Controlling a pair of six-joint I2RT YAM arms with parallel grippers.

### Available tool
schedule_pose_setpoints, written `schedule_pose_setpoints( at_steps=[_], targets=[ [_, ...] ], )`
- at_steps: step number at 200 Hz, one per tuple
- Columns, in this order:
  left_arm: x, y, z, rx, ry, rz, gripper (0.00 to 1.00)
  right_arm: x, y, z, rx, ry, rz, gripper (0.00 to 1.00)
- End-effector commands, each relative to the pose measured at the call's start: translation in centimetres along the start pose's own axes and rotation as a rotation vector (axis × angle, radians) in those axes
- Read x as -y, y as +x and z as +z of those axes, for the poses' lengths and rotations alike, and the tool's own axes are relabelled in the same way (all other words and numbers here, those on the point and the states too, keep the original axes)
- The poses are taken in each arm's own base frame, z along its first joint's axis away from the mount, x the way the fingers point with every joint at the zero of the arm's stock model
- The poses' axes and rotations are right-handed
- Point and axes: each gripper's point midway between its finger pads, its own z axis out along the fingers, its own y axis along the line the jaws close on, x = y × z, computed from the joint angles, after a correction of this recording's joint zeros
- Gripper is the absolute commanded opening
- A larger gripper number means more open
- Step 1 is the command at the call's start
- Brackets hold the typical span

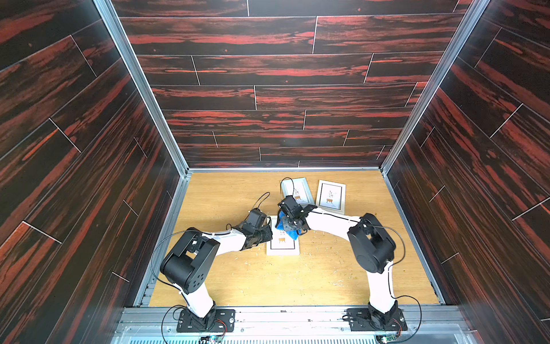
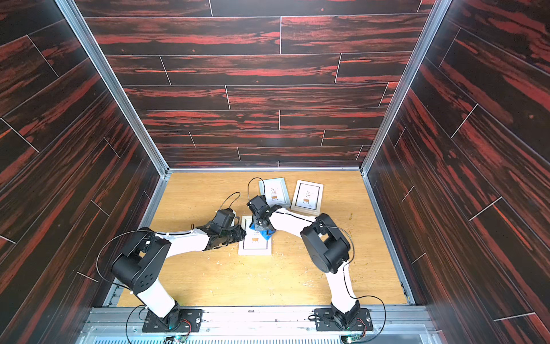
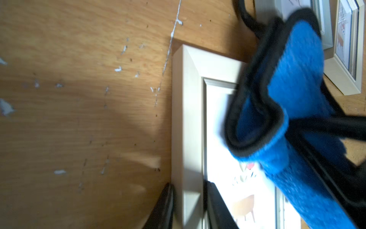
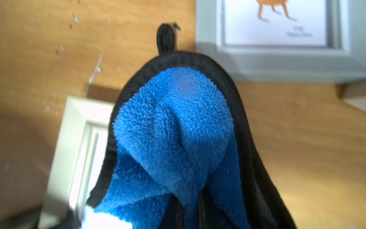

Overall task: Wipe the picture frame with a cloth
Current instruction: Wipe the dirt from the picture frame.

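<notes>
Now: your right gripper [image 1: 291, 225] is clamped tight on the cloth [image 1: 293, 234]. The cloth hangs bunched beneath it, over the far right corner of the white picture frame [image 1: 282, 249], which lies flat on the table [image 1: 238, 277]. Contact with the glass cannot be confirmed. Your left gripper [image 1: 268, 234] pinches that frame's left rail, one finger either side in the left wrist view. A grey frame [image 1: 298, 190] and a beige frame [image 1: 331, 197] lie side by side farther back.
</notes>
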Motion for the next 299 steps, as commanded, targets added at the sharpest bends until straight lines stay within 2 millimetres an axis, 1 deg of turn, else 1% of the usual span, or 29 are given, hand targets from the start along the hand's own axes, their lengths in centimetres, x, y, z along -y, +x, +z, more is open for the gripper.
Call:
schedule_pose_setpoints(
  at_steps=[1,10,19,26,34,42,57,63,82,92,99,108,114,125,143,151,162,168,178,193,216,225,234,244,252,270,284,293,299],
  targets=[
    [-7.0,5.8,0.0,-0.196,-0.243,-0.049,0.27,0.6,6.8,-1.0,-0.155,0.055,-0.108,0.00],
    [-7.1,5.8,0.0,-0.196,-0.246,-0.051,0.27,0.9,8.3,-1.6,-0.173,0.068,-0.112,0.00],
    [-7.2,5.8,0.0,-0.196,-0.247,-0.051,0.27,1.2,9.1,-2.0,-0.183,0.063,-0.102,0.00],
    [-7.3,5.8,0.0,-0.195,-0.247,-0.055,0.27,1.2,9.3,-2.1,-0.181,0.054,-0.093,0.00],
    [-7.2,5.9,0.0,-0.199,-0.244,-0.055,0.27,1.1,8.8,-2.1,-0.163,0.050,-0.093,0.00],
    [-7.2,6.0,0.1,-0.204,-0.241,-0.057,0.27,0.9,7.8,-1.9,-0.141,0.048,-0.095,0.00],
    [-7.1,6.1,0.1,-0.211,-0.235,-0.056,0.27,0.5,5.2,-1.0,-0.115,0.051,-0.088,0.00],
    [-7.2,6.1,0.1,-0.213,-0.237,-0.057,0.27,0.4,3.5,-0.8,-0.089,0.051,-0.081,0.00],
    [-7.3,6.3,0.0,-0.213,-0.241,-0.063,0.27,1.0,-0.1,0.6,-0.044,0.089,-0.067,0.00],
    [-7.4,6.3,-0.1,-0.210,-0.244,-0.070,0.27,1.0,-1.2,0.9,-0.034,0.102,-0.072,0.00],
    [-7.5,6.4,-0.1,-0.210,-0.247,-0.075,0.27,1.0,-1.4,0.8,-0.033,0.112,-0.081,0.00],
    [-7.5,6.3,-0.2,-0.207,-0.251,-0.077,0.27,0.9,-0.7,0.6,-0.044,0.110,-0.096,0.00],
    [-7.6,6.4,-0.2,-0.208,-0.255,-0.081,0.27,0.9,0.3,0.2,-0.057,0.103,-0.106,0.00],
    [-7.7,6.3,-0.2,-0.203,-0.261,-0.083,0.27,0.8,2.8,-0.6,-0.088,0.091,-0.130,0.00],
    [-7.8,6.2,-0.2,-0.203,-0.272,-0.081,0.27,1.4,7.8,-2.1,-0.156,0.087,-0.165,0.00],
    [-7.8,6.2,-0.2,-0.205,-0.274,-0.083,0.27,1.5,9.3,-2.8,-0.175,0.076,-0.169,0.00],
    [-7.8,6.2,-0.2,-0.209,-0.275,-0.082,0.27,1.4,10.4,-3.5,-0.189,0.052,-0.161,0.00],
    [-7.7,6.2,-0.2,-0.210,-0.273,-0.081,0.27,1.5,10.6,-3.7,-0.189,0.047,-0.154,0.00],
    [-7.7,6.3,-0.2,-0.213,-0.271,-0.079,0.27,1.4,9.8,-3.7,-0.166,0.056,-0.154,0.00],
    [-7.7,6.4,-0.2,-0.216,-0.272,-0.081,0.27,1.2,7.2,-3.1,-0.118,0.095,-0.161,0.00],
    [-7.8,6.4,-0.3,-0.215,-0.273,-0.084,0.27,1.3,3.4,-1.3,-0.060,0.156,-0.173,0.00],
    [-7.8,6.5,-0.3,-0.211,-0.270,-0.086,0.27,1.4,2.6,-0.9,-0.050,0.174,-0.180,0.00],
    [-7.8,6.4,-0.3,-0.208,-0.267,-0.092,0.27,1.3,2.3,-0.9,-0.046,0.184,-0.195,0.00],
    [-7.6,6.4,-0.2,-0.205,-0.263,-0.091,0.27,1.0,2.7,-1.6,-0.047,0.172,-0.209,0.00],
    [-7.7,6.3,-0.1,-0.203,-0.263,-0.093,0.27,1.0,3.5,-2.1,-0.056,0.160,-0.221,0.00],
    [-7.6,6.3,0.0,-0.202,-0.259,-0.093,0.27,1.0,6.7,-3.5,-0.095,0.134,-0.240,0.00],
    [-7.6,6.4,0.0,-0.207,-0.260,-0.089,0.27,0.7,8.9,-4.1,-0.126,0.127,-0.257,0.00],
    [-7.6,6.4,-0.1,-0.209,-0.262,-0.085,0.27,0.3,9.8,-4.2,-0.140,0.121,-0.270,0.00],
    [-7.7,6.5,-0.2,-0.209,-0.265,-0.085,0.27,0.2,10.0,-4.1,-0.142,0.122,-0.272,0.00]
  ],
)
